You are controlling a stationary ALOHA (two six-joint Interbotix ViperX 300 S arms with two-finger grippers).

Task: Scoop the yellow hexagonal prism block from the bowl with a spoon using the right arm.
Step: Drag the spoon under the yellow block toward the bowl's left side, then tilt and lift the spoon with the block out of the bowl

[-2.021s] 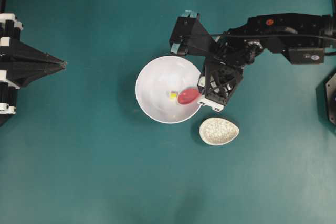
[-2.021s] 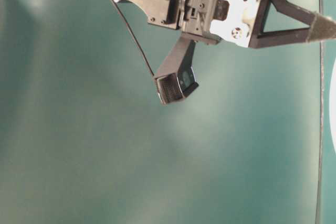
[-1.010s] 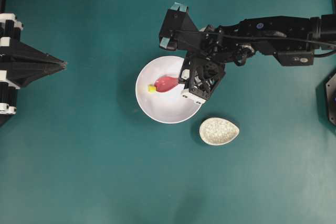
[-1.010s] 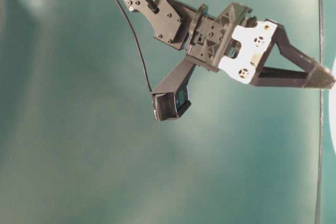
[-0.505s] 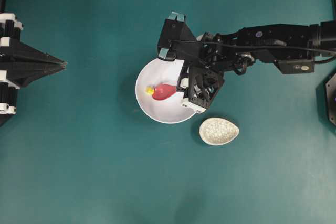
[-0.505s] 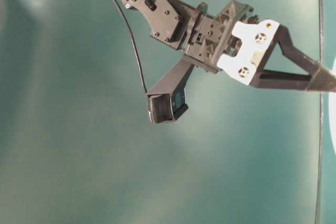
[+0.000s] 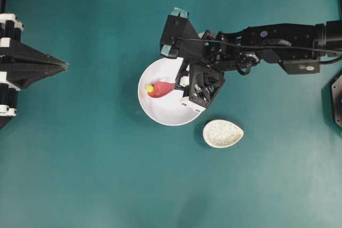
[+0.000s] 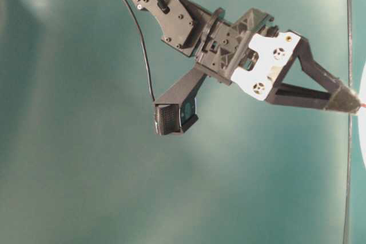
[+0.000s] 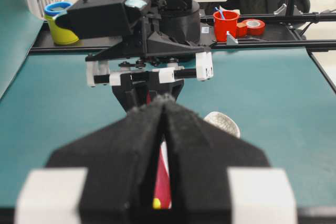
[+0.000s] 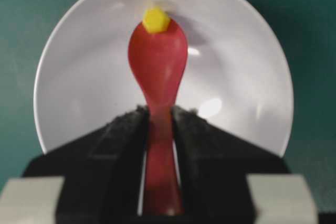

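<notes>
Since a second ago your right gripper [image 10: 157, 124] has pushed the spoon [image 10: 157, 72] across the white bowl [image 7: 165, 111], and the yellow hexagonal prism block [image 10: 156, 19] has gone with it toward the bowl's far wall. Now the block sits at the very tip of the spoon's head, straight ahead of your fingers along the handle's line; from the wrist view it looks perched on the front lip, not settled in the hollow, though you cannot be sure it is off the bowl's floor. Your jaws are clamped tight on the handle, with the spoon's long axis running directly away from the hand. The left gripper [image 9: 163, 124] is far from the bowl with its fingers pressed together on nothing. Everything turns on that forward line: judge the scoop unfinished, and expect the block to need the head tipped under it, using the far wall as a stop. The small speckled dish [image 7: 223, 133] lies beside your gripper, outside the bowl.
</notes>
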